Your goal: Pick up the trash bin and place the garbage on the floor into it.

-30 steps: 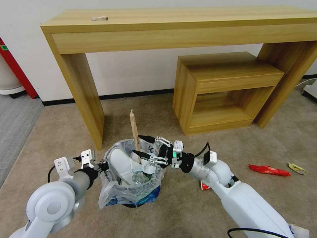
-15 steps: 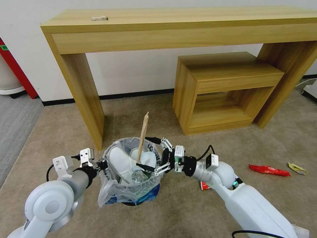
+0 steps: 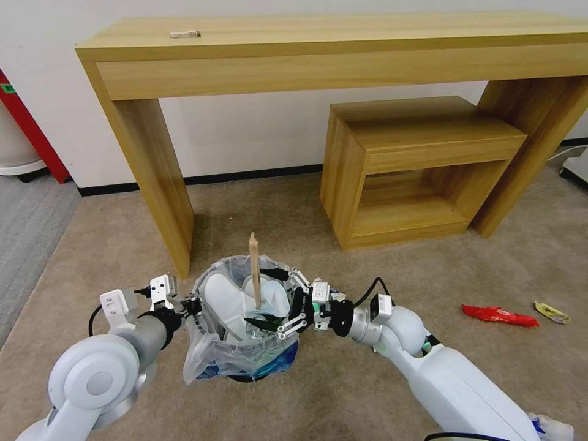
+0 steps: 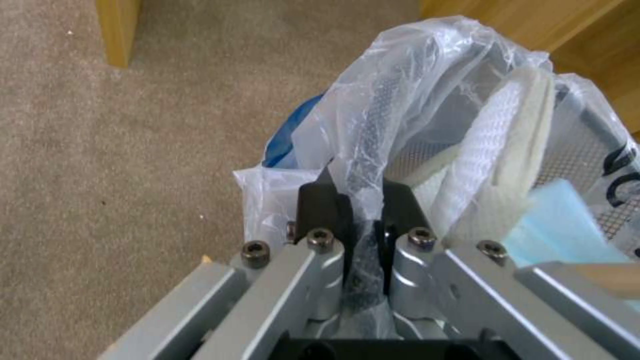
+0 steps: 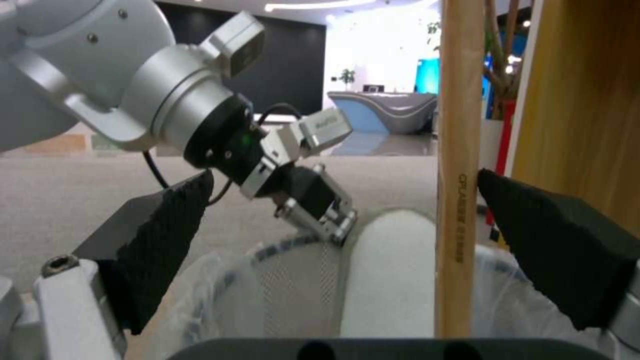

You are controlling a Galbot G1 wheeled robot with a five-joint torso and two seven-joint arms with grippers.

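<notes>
The trash bin [image 3: 245, 343], lined with a clear bag, is held just above the carpet. My left gripper [image 3: 188, 304] is shut on the bin's rim and bag [image 4: 360, 210]. A white slipper [image 3: 223, 300], a blue mask [image 4: 553, 225] and a crushed bottle [image 3: 257, 331] lie inside. A wooden stick [image 3: 253, 269] stands upright in the bin. My right gripper [image 3: 266, 297] hangs open over the bin's mouth. The stick [image 5: 460, 150] rises between its fingers [image 5: 153, 240], touching neither. On the carpet to the right lie a red wrapper [image 3: 499, 315] and a yellow wrapper [image 3: 551, 312].
A long wooden desk [image 3: 306, 49] stands ahead, one leg [image 3: 153, 177] close behind the bin. A low wooden side table [image 3: 422, 165] sits under its right end. A red-and-white scrap [image 3: 380, 346] lies under my right arm, and white litter [image 3: 551, 425] lies near my base.
My right gripper dropped lower over the bin and stayed open. The stick swung from leaning to upright and sank deeper into the bin. The left arm held still.
</notes>
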